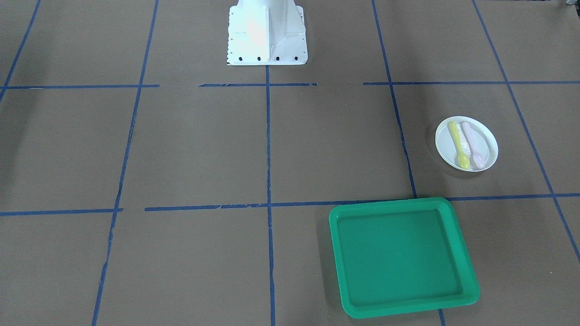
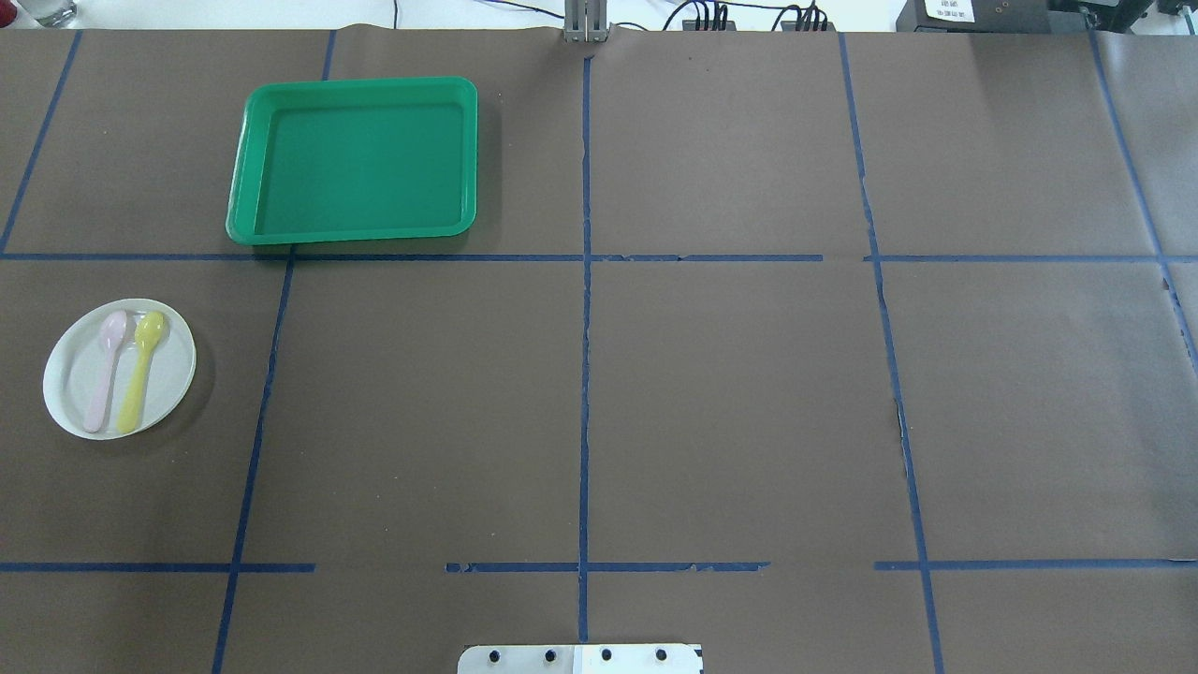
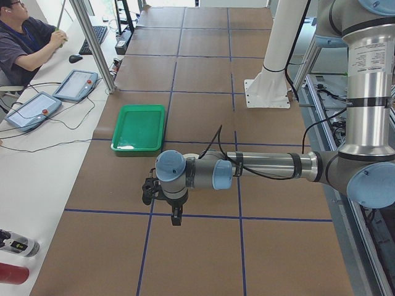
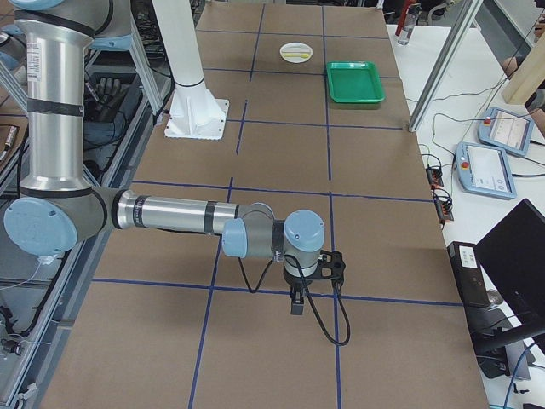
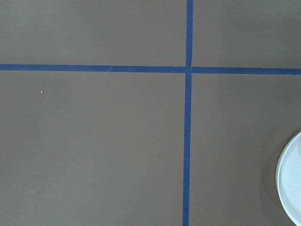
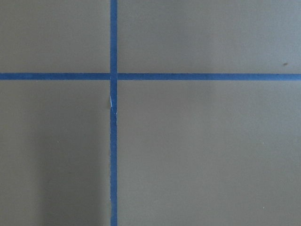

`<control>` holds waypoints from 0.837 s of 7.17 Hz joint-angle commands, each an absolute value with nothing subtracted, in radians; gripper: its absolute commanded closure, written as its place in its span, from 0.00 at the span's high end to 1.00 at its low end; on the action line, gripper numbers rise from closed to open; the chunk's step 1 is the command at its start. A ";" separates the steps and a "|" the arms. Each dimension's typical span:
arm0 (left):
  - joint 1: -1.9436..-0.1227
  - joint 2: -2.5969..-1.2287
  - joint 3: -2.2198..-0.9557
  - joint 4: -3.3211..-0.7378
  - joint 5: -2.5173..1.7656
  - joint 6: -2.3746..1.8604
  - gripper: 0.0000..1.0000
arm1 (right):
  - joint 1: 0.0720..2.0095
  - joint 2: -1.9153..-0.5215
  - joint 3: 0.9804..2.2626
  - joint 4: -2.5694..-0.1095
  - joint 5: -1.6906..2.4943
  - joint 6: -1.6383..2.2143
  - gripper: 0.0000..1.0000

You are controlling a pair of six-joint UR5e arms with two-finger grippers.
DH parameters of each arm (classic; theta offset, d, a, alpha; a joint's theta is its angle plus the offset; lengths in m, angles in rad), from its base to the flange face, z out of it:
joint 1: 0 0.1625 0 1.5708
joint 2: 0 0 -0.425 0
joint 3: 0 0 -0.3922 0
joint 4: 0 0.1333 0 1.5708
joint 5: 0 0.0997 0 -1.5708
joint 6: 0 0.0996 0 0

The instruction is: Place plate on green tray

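The small white plate (image 2: pixel 159 393) lies on the brown table at my left side, holding a pink spoon (image 2: pixel 105 370) and a yellow spoon (image 2: pixel 140 372). It also shows in the front view (image 1: pixel 487 140), far off in the right side view (image 4: pixel 295 52), and as an edge in the left wrist view (image 5: pixel 291 183). The green tray (image 2: pixel 354 159) lies empty beyond the plate, also seen in the front view (image 1: pixel 402 256). My left gripper (image 3: pixel 176 217) hangs above the table near the plate's spot. My right gripper (image 4: pixel 295 304) hangs at the far right. I cannot tell whether either is open or shut.
The white robot base (image 1: pixel 266 34) stands at the table's middle near edge. Blue tape lines grid the brown table. An operator (image 3: pixel 24 46) sits at a side desk with teach pendants (image 3: pixel 75 84). A metal post (image 3: pixel 92 46) stands by the tray's side.
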State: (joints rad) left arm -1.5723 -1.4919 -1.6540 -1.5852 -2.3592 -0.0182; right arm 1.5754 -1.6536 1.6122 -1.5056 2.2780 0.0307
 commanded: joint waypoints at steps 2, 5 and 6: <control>-1.572 -1.509 -1.649 -1.589 -2.364 -0.018 1.00 | 1.575 -1.654 1.612 -1.506 2.278 0.031 1.00; -1.543 -1.523 -1.713 -1.608 -2.304 -0.040 1.00 | 1.575 -1.654 1.612 -1.506 2.278 0.031 1.00; -1.520 -1.526 -1.706 -1.627 -2.304 -0.142 1.00 | 1.575 -1.654 1.612 -1.506 2.278 0.031 1.00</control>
